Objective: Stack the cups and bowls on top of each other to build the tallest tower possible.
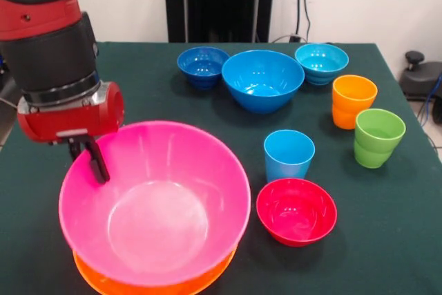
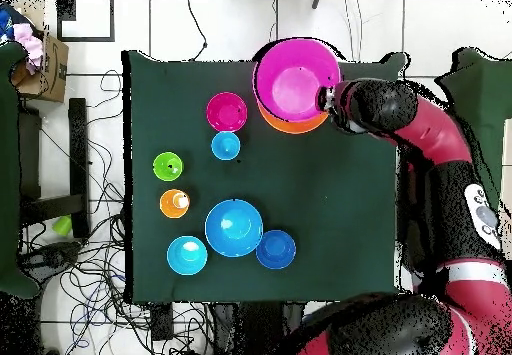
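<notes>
Gripping the rim of the large pink bowl [image 1: 155, 202], the gripper [image 1: 95, 160] had its dark fingers clamped on the wall at about ten o'clock of the bowl in the front view — one finger showed inside the bowl. The pink bowl sat above the large orange bowl [image 1: 148, 282], whose edge peeked out underneath at six o'clock; whether a cup stood hidden between them could not be told. At three o'clock from the pink bowl lay the small red bowl [image 1: 296, 211], with the light-blue cup [image 1: 289, 155] just beside it at twelve o'clock. Farther across the green table [image 1: 407, 240] stood the medium blue bowl [image 1: 262, 79], flanked by the small dark blue bowl [image 1: 203, 65] and the small cyan bowl [image 1: 322, 62]. The orange cup [image 1: 353, 101] and the green cup [image 1: 378, 137] stood close together — well apart from the pink bowl.
</notes>
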Controlling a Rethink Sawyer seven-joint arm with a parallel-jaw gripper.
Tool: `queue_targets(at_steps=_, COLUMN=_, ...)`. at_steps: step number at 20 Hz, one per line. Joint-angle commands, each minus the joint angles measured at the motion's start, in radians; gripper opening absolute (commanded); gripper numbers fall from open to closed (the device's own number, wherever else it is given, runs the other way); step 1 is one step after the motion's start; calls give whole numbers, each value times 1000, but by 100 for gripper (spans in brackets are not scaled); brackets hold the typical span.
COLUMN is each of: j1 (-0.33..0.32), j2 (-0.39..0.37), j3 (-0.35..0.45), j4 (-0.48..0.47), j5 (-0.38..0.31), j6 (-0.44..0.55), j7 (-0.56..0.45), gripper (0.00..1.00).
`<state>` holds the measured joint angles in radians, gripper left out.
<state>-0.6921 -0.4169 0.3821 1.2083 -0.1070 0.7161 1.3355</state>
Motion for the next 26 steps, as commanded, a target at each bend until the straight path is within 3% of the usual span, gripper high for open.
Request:
queue_targets(at_steps=1, j1=-41, j2=-99, j3=46, j4=295, j5=-36, j6=-71, j7=14, gripper=0)
queue_targets(at_steps=9, j1=-60, j2=-87, j3=56, j4=321, j5=-73, j6=-136, j7=-1, gripper=0)
queue_targets(at_steps=15, j1=-50, j2=-25, j3=42, j4=254, j5=-93, j6=-170, j7=-14, gripper=0)
queue_targets(at_steps=26, j1=-43, j2=-3, j3=54, j4=235, j5=-74, j6=-191, j7=-3, gripper=0)
